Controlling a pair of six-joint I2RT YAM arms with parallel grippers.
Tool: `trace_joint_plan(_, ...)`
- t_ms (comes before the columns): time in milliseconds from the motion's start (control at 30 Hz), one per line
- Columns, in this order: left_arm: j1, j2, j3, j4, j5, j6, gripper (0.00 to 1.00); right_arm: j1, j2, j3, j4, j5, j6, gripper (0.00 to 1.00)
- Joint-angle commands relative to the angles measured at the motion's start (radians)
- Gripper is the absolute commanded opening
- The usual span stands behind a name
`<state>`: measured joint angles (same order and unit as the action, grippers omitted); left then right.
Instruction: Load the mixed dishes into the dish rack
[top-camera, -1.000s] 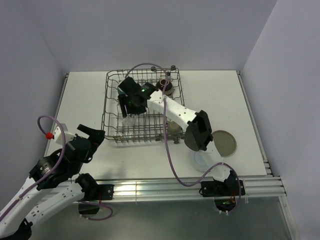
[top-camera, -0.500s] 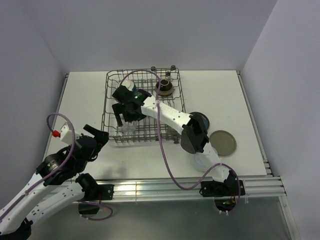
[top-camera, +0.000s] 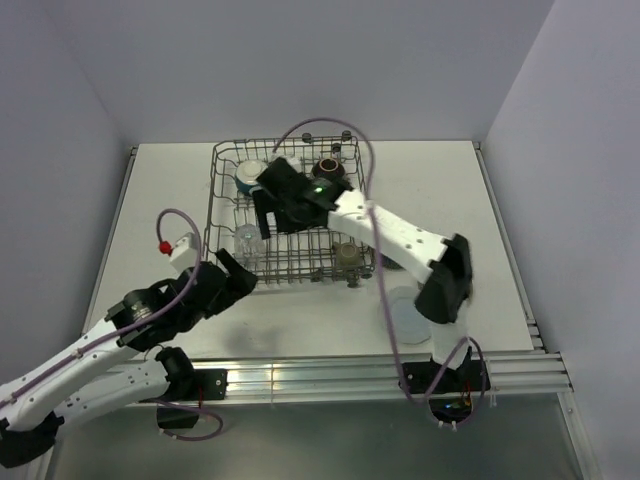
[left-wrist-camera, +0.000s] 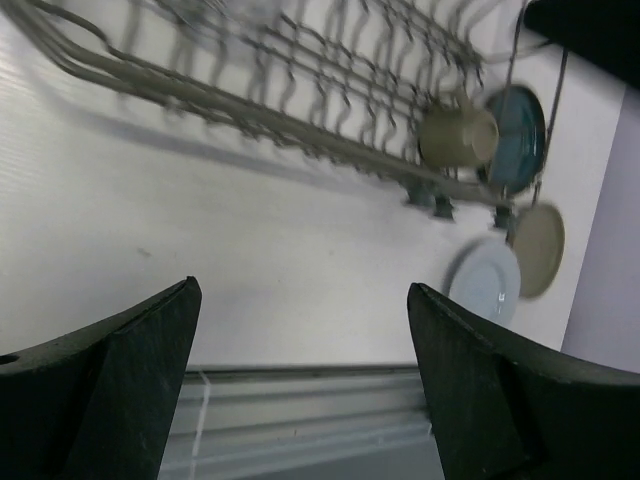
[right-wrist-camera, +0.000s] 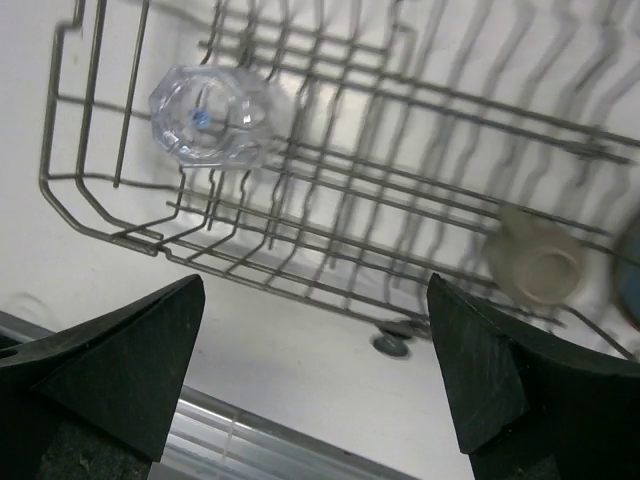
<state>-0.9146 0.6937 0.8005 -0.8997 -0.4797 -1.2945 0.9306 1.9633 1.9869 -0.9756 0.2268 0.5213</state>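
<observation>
The right elbow (top-camera: 445, 285) hides the beige plate (left-wrist-camera: 540, 235) from above and part of the pale-blue plate (top-camera: 395, 320), both on the tabletop (top-camera: 160, 200) right of the rack (top-camera: 212, 205). The right hand (right-wrist-camera: 316, 290) has drawn back from the glass (right-wrist-camera: 205, 118), which stands in the rack's near-left part, and gapes empty. The left hand (left-wrist-camera: 300, 290), wide open and empty, has neared the rack. The mug (right-wrist-camera: 535, 262) sits inside.

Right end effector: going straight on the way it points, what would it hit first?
Probably the wire floor of the dish rack, between the clear glass and olive-grey mug; depth is unclear.
</observation>
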Motion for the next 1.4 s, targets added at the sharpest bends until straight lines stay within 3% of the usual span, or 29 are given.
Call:
trace_joint_plan(0,-0.145,0.088,0.026,0.100,-0.003,-0.041,0.90,-0.067,-0.265,-0.151,0.064,0.140,0.055,1.00)
trace_joint_plan(33,-0.243,0.125,0.038,0.104,-0.046,-0.064,0.90,-0.081,-0.312,-0.202,0.077,0.141,0.071,1.00)
trace_joint_plan(133,-0.386,0.303,0.100,0.143,-0.076,-0.133,0.91,-0.140,-0.512,-0.399,0.135,0.134,0.085,1.00)
trace_joint_plan(267,-0.484,0.522,0.170,0.267,-0.070,-0.187,0.90,-0.185,-0.752,-0.554,0.123,0.154,0.095,1.00)
trace_joint_plan(500,-0.497,0.771,0.148,0.617,0.039,-0.261,0.85,-0.234,-1.018,-0.710,0.061,0.135,0.105,1.00)
trace_joint_plan(733,-0.495,0.967,0.195,0.858,0.118,-0.354,0.81,-0.240,-1.162,-0.777,0.020,0.138,0.132,1.00)
trace_joint_plan(833,-0.495,1.061,0.224,0.889,0.150,-0.385,0.80,-0.240,-1.211,-0.774,0.005,0.152,0.134,1.00)
trace_joint_plan(933,-0.492,1.113,0.180,1.040,0.179,-0.425,0.75,-0.240,-1.258,-0.752,-0.015,0.167,0.128,1.00)
trace_joint_plan(1000,-0.491,1.142,0.094,1.246,0.210,-0.450,0.70,-0.242,-1.296,-0.740,-0.020,0.175,0.121,1.00)
trace_joint_plan(1100,-0.481,1.214,0.016,1.469,0.259,-0.477,0.70,-0.240,-1.337,-0.735,-0.026,0.181,0.118,1.00)
trace_joint_plan(1367,-0.480,1.418,0.003,1.713,0.319,-0.563,0.74,-0.239,-1.400,-0.749,-0.043,0.186,0.111,1.00)
